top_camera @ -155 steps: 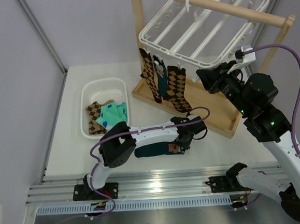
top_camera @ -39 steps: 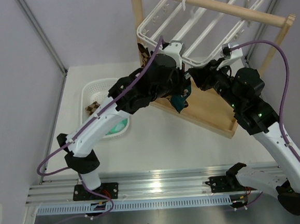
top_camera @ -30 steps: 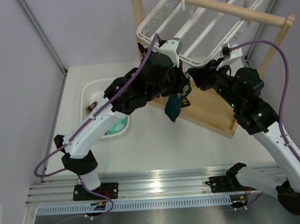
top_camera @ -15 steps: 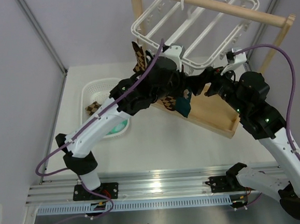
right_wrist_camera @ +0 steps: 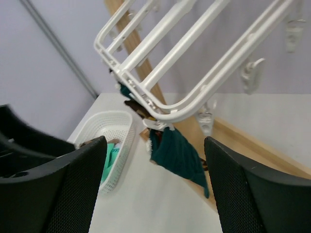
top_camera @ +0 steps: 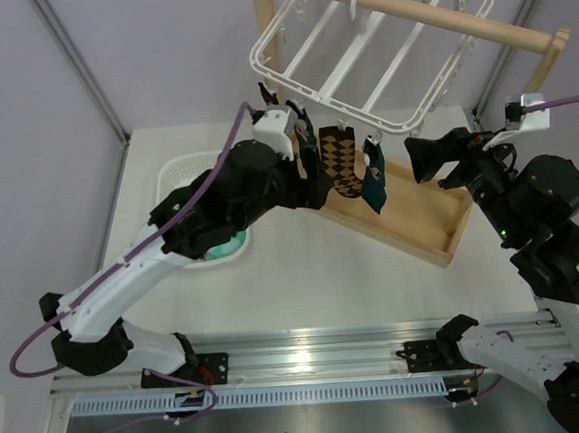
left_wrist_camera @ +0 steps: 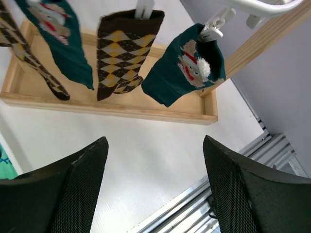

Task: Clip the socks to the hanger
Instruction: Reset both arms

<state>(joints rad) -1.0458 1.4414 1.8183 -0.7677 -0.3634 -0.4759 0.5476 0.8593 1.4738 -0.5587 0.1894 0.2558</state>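
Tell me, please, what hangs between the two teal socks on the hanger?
A brown-and-tan argyle sock, clipped at its cuff, hangs between one teal sock and the other teal sock, as the left wrist view shows.

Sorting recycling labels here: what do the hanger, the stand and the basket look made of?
Hanger: smooth, glossy white plastic, judging by its moulded bars. Stand: pale wood, matte, probably unvarnished; faint grain shows. Basket: white plastic by the look, its wall a perforated mesh.
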